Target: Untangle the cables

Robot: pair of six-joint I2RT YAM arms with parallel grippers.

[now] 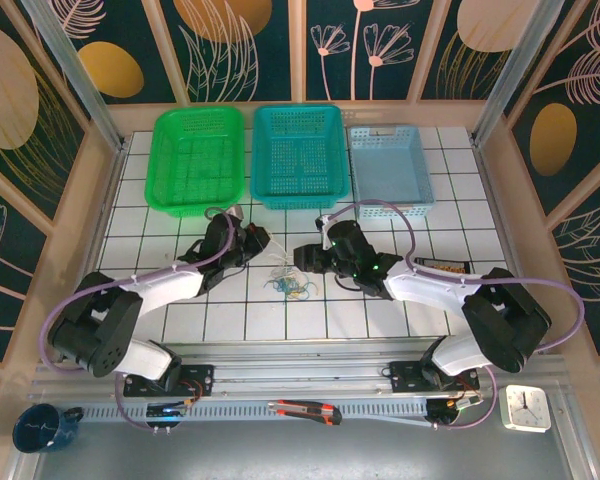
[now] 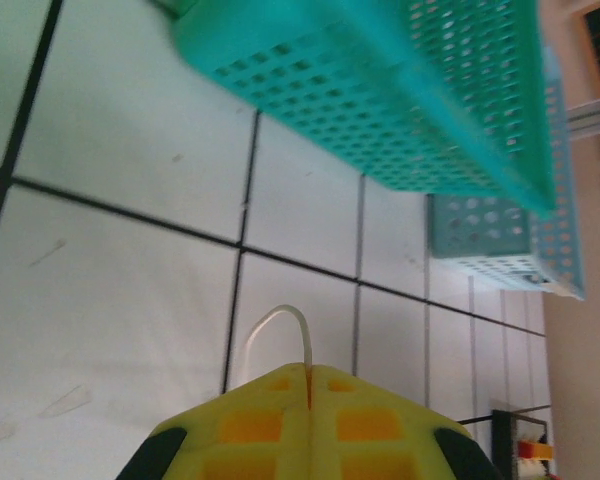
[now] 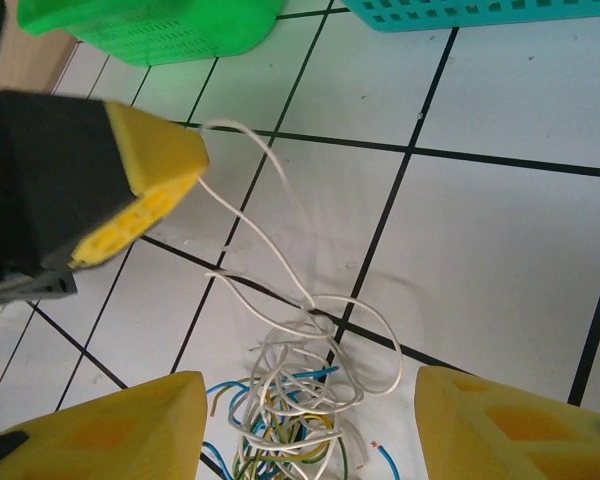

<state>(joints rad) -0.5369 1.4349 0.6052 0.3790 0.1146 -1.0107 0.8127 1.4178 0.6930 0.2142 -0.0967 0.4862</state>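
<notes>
Left gripper (image 2: pixel 308 372), jaws pinched fully together on a white wire (image 3: pixel 280 215) that trails from its tips to the cables (image 3: pixel 290 395), clumped beneath the parted, empty-looking right gripper (image 3: pixel 305 440). A slow, steady draw away from the clump looks wisest; a jerk could tighten knots.

A teal basket (image 1: pixel 298 160) stands on the white tiled table (image 1: pixel 450 215). Just left of it is a green basket (image 1: pixel 198 160), just right a light blue basket (image 1: pixel 388 165). Well nearer than it lie a blue mug (image 1: pixel 42 427) far left, an orange-and-black utility knife (image 1: pixel 305 410) and a small white clock (image 1: pixel 527 408) far right.
</notes>
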